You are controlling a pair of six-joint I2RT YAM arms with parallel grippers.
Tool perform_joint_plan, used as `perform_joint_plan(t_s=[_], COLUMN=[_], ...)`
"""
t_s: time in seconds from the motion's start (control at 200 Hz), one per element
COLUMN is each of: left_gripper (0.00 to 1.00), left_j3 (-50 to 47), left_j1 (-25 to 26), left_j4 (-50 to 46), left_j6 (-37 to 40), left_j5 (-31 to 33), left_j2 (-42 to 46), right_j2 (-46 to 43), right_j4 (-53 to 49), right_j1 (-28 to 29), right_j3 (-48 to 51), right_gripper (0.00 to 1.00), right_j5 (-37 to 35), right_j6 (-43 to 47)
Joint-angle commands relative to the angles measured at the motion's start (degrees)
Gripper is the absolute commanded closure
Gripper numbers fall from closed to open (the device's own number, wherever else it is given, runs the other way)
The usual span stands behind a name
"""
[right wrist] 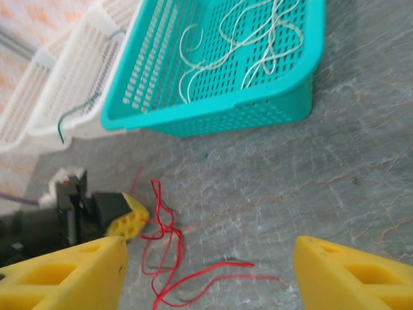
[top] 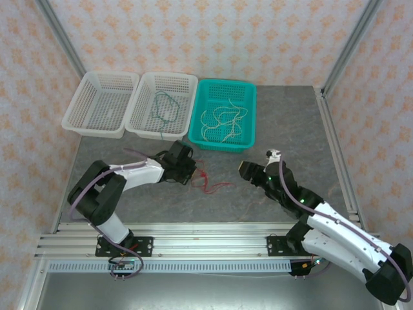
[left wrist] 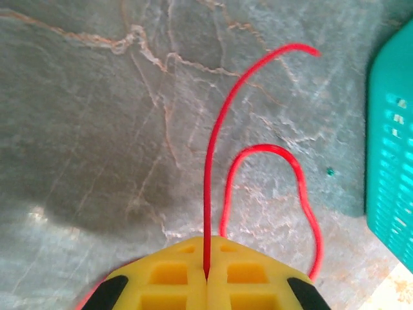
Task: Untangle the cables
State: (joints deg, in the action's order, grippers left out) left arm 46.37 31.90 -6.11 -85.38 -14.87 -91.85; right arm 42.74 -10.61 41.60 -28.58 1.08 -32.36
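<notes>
A loose bundle of red cables (top: 208, 180) lies on the grey table between the two arms, also seen as red cables (right wrist: 169, 252) from the right wrist. My left gripper (top: 191, 172) is shut on one red cable (left wrist: 213, 187), which rises straight out between its yellow fingers (left wrist: 174, 274). My right gripper (top: 247, 170) hangs open to the right of the bundle, its yellow fingers (right wrist: 61, 274) wide apart with nothing between them. Cream-white cables (top: 222, 121) lie in the teal basket (top: 249, 123). A dark green cable (top: 162, 107) lies in the middle white basket (top: 143, 106).
A second white basket (top: 100, 103) stands at the far left of the row. Metal frame posts rise along both sides. The teal basket's wall (left wrist: 390, 142) is close on the right in the left wrist view.
</notes>
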Motion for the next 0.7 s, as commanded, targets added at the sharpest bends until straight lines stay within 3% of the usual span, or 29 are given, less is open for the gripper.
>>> perform_joint_plan(t_s=[0.0, 0.215, 0.45, 0.696], left_gripper=[1.0, 1.0, 1.0, 1.0], left_j3=[4.7, 13.4, 15.3, 17.3], left_j1=[0.3, 1.2, 2.6, 3.2], left_j4=[-7.5, -19.4, -20.3, -21.4], left_j6=[7.9, 21.4, 25.7, 29.3], left_j5=[3.8, 3.7, 1.9, -2.1], left_j2=[6.2, 13.0, 19.1, 21.4], right_j2=[3.2, 18.9, 31.7, 37.7], right_j4=[3.7, 17.6, 42.8, 39.9], right_j1=[3.8, 14.7, 16.0, 15.3], right_j3=[-2.8, -7.8, -6.7, -11.3], right_gripper=[0.29, 0.27, 0.22, 0.2], right_j5=[3.8, 1.1, -8.3, -1.7], right_j6=[9.2, 22.6, 35.5, 44.6])
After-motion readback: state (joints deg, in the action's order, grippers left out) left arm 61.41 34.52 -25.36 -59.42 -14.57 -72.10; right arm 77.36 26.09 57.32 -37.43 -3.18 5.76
